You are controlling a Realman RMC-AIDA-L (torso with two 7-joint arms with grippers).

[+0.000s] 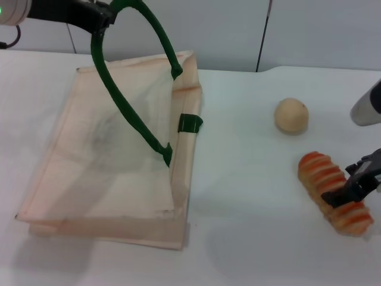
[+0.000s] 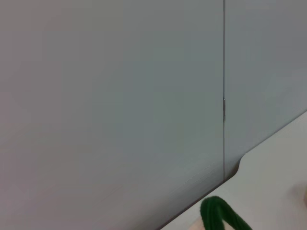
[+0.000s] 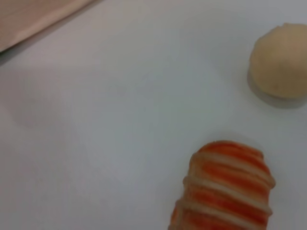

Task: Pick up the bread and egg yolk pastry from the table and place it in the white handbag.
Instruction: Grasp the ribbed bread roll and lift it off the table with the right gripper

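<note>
Fingers of right gripper (image 1: 351,189) straddling orange-and-cream striped ridged bread (image 1: 333,192); left gripper (image 1: 98,21) clamping cream fabric handbag's (image 1: 107,173) green handle (image 1: 128,113).

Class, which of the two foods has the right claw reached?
The bread, striped orange and cream; the right claw is on it. The egg yolk pastry sits apart.

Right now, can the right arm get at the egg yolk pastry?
Probably yes. The right gripper is down at the bread, and the egg yolk pastry sits apart from it on bare table with nothing between. The left gripper is far off, holding up the white handbag by its handle.
</note>
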